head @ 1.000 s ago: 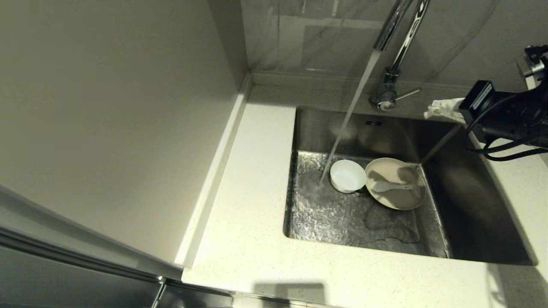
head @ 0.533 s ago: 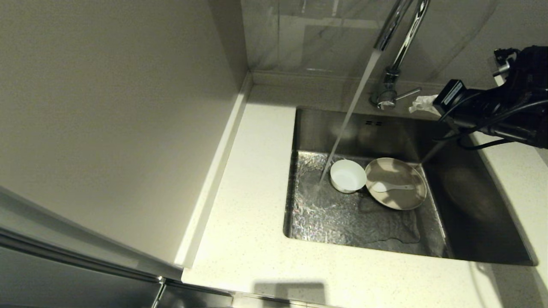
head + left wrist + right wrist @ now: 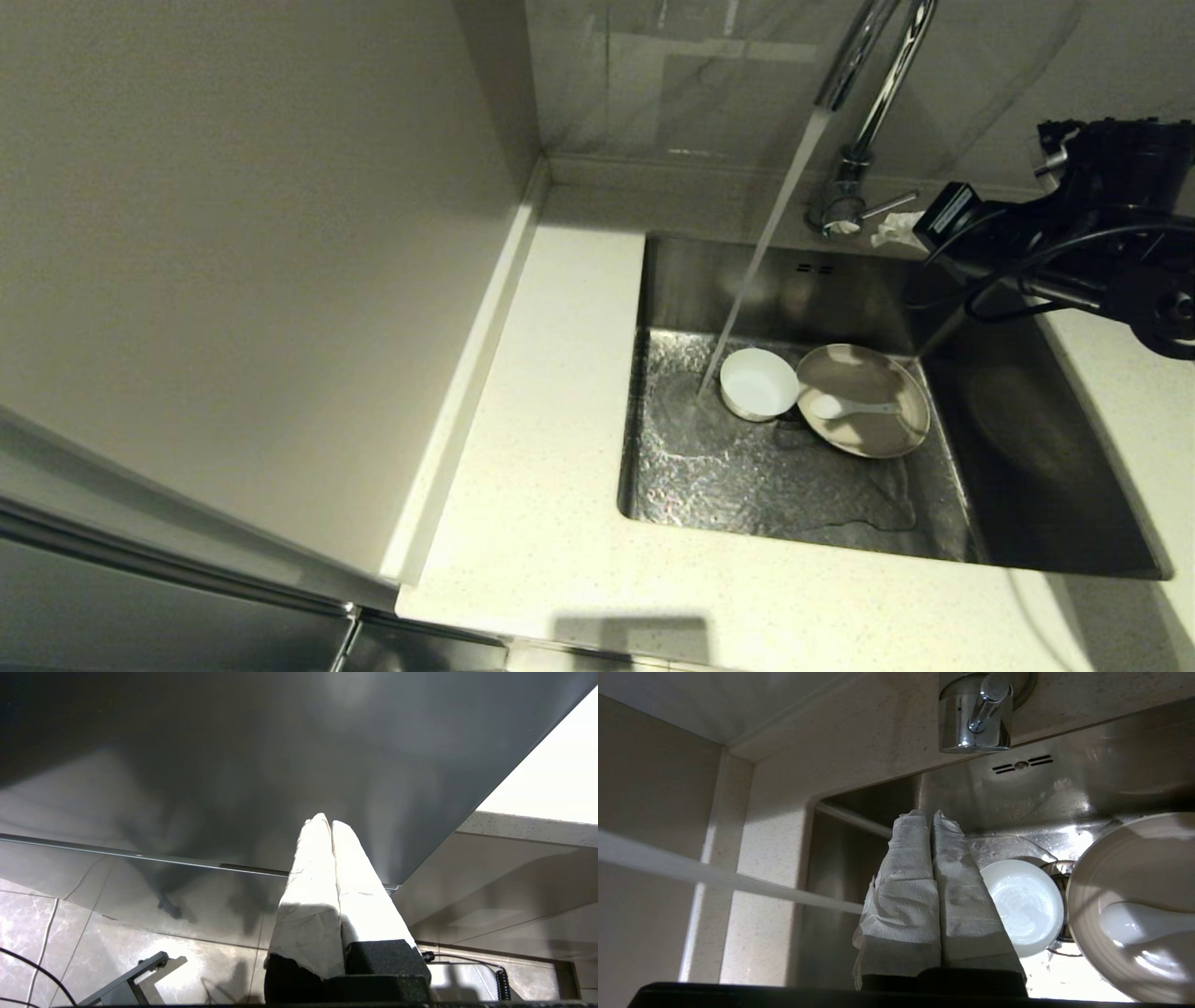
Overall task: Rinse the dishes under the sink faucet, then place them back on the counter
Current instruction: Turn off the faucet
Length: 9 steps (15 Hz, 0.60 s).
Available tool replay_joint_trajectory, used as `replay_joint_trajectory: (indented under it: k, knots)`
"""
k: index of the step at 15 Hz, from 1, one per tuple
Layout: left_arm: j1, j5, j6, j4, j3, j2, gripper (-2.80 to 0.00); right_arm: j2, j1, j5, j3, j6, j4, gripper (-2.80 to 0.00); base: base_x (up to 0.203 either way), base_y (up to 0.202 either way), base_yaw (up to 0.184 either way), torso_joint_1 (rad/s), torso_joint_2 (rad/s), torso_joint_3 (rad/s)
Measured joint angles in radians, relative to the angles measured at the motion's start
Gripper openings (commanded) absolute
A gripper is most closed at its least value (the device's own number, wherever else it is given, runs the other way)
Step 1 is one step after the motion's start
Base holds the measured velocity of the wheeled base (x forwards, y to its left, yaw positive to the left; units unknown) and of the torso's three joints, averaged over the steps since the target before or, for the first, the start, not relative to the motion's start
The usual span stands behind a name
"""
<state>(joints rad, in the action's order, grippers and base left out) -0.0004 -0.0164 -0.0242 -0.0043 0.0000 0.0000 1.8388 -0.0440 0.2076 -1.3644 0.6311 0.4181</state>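
Note:
In the sink (image 3: pixel 1027 439) a small white bowl (image 3: pixel 758 383) stands beside a cream plate (image 3: pixel 864 399), and a white spoon (image 3: pixel 845 407) lies on the plate. Water runs from the chrome faucet (image 3: pixel 864 103) and lands on the basin floor just left of the bowl. My right gripper (image 3: pixel 884 233), its fingers wrapped in white paper, is shut and empty, just right of the faucet's side lever (image 3: pixel 889 203). In the right wrist view its tips (image 3: pixel 928 814) hang above the basin, with the faucet base (image 3: pixel 973 714), bowl (image 3: pixel 1022 905) and plate (image 3: pixel 1134 872) beyond. My left gripper (image 3: pixel 326 822) is shut and empty, parked below the counter.
The speckled counter (image 3: pixel 551 392) runs along the sink's left and front sides, with a low raised edge against the beige wall panel (image 3: pixel 233 233). Two overflow slots (image 3: pixel 814 269) sit in the sink's back wall. A narrow strip of counter lies right of the sink.
My right arm has moved left and back, bringing its shut gripper close to the faucet lever. Water keeps running; the dishes have not moved.

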Motion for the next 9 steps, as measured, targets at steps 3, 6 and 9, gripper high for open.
replay_joint_trajectory:
  k: [3, 6, 9]
  knots:
    - [0.0, 0.0, 0.0, 0.0, 0.0, 0.0, -2.8, 0.031, 0.0, -0.002, -0.037, -0.002, 0.0, -2.8, 0.0, 0.0, 0.0, 0.0, 0.0, 0.0]
    - [0.0, 0.0, 0.0, 0.0, 0.0, 0.0, -2.8, 0.057, 0.0, -0.004, -0.072, -0.003, 0.0, -2.8, 0.0, 0.0, 0.0, 0.0, 0.0, 0.0]
    - [0.0, 0.0, 0.0, 0.0, 0.0, 0.0, -2.8, 0.082, 0.0, -0.02, -0.105, -0.003, 0.0, -2.8, 0.0, 0.0, 0.0, 0.0, 0.0, 0.0]
